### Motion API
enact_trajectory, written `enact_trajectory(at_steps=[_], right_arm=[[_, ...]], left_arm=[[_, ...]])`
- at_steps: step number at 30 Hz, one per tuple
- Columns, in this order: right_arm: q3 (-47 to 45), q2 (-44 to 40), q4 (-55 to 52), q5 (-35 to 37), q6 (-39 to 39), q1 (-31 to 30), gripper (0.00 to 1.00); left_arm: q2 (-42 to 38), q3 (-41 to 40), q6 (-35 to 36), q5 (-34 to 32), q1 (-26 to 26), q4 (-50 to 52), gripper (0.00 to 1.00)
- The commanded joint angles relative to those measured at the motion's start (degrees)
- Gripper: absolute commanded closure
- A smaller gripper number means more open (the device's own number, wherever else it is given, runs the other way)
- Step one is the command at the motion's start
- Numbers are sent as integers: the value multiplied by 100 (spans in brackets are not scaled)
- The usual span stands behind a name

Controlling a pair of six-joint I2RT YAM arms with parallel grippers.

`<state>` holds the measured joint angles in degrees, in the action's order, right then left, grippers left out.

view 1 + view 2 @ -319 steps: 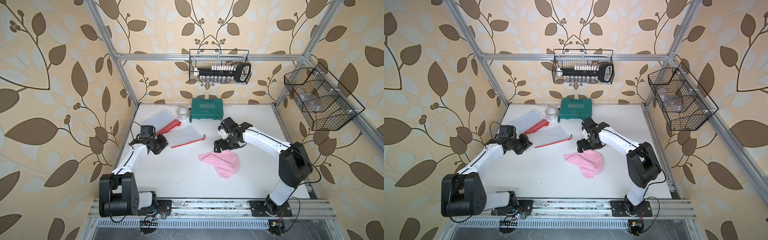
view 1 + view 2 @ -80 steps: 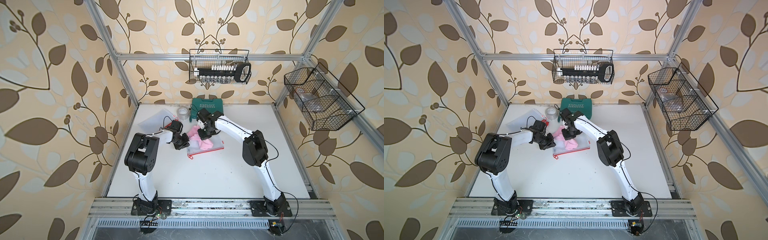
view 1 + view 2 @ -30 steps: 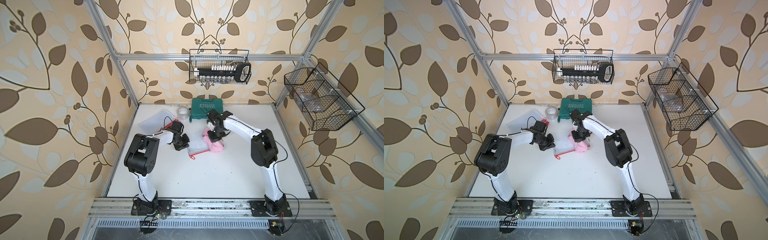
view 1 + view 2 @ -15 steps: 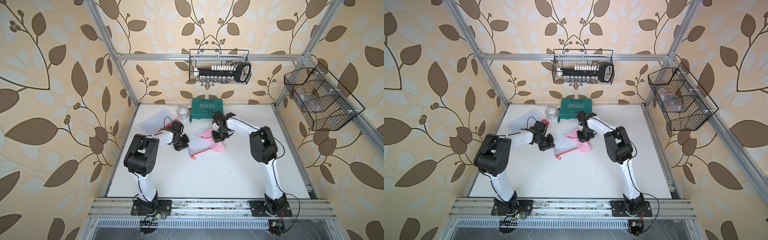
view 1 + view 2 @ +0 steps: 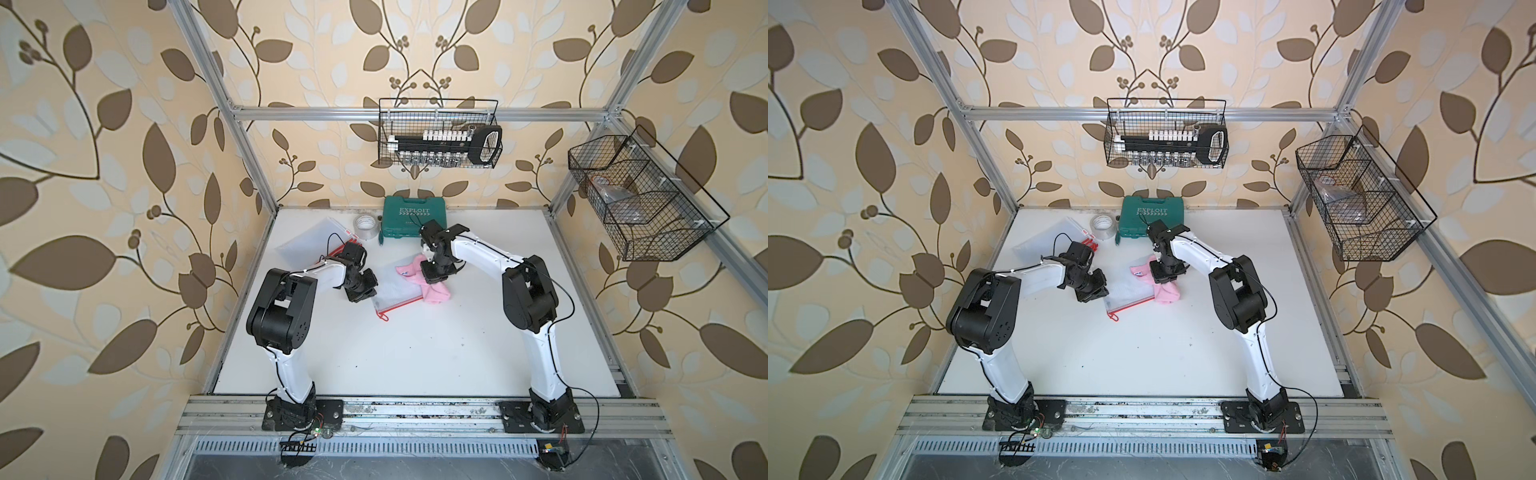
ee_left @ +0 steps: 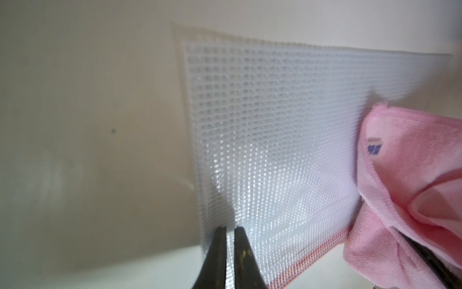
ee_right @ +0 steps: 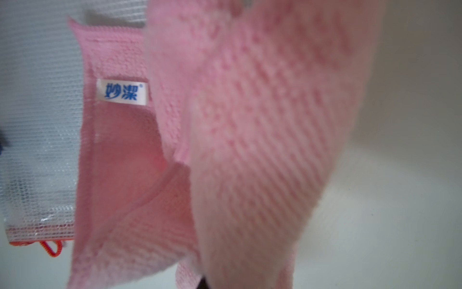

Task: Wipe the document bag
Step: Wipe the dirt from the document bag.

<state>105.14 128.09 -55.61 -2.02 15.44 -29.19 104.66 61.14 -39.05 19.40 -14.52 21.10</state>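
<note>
The document bag (image 5: 395,291), clear mesh with a red zipper edge, lies flat mid-table in both top views (image 5: 1127,291). My left gripper (image 5: 365,291) sits low at the bag's left edge. In the left wrist view its fingertips (image 6: 230,229) stand almost together, resting on the bag just inside that edge. The right gripper (image 5: 434,275) is shut on a pink cloth (image 5: 434,291) that rests over the bag's right edge and onto the table. In the right wrist view the cloth (image 7: 250,125) covers the jaws, with the bag (image 7: 37,125) beside it.
A green tool case (image 5: 414,216), a tape roll (image 5: 365,226) and a second clear bag (image 5: 316,239) lie at the back of the table. Wire baskets hang on the back wall (image 5: 438,139) and the right wall (image 5: 640,199).
The right gripper has dragged the pink cloth from the bag's middle across to its right edge. The left gripper has stayed at the bag's left edge.
</note>
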Motion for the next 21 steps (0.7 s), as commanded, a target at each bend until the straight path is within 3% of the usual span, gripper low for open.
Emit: enact_trajectory(at_steps=[1,5,8,15,21], right_arm=[[-27,464,12,-113,126,142,100],[-252,705,-53,-180,89,234,100],[-524,744,42,-349,125,295,100],[-788,709,200,-645,188,407,100],[-878,665,260,-806,205,538,100]], left_arm=[[-104,-262,75,-349,115,561,81],[-280,-389,57,-139,219,471,53],[-315,-555,-25,32,271,363,45],[-67,-1121,-365,609,459,-387,44],[199,-1655,-818,1147,477,-1407,49]])
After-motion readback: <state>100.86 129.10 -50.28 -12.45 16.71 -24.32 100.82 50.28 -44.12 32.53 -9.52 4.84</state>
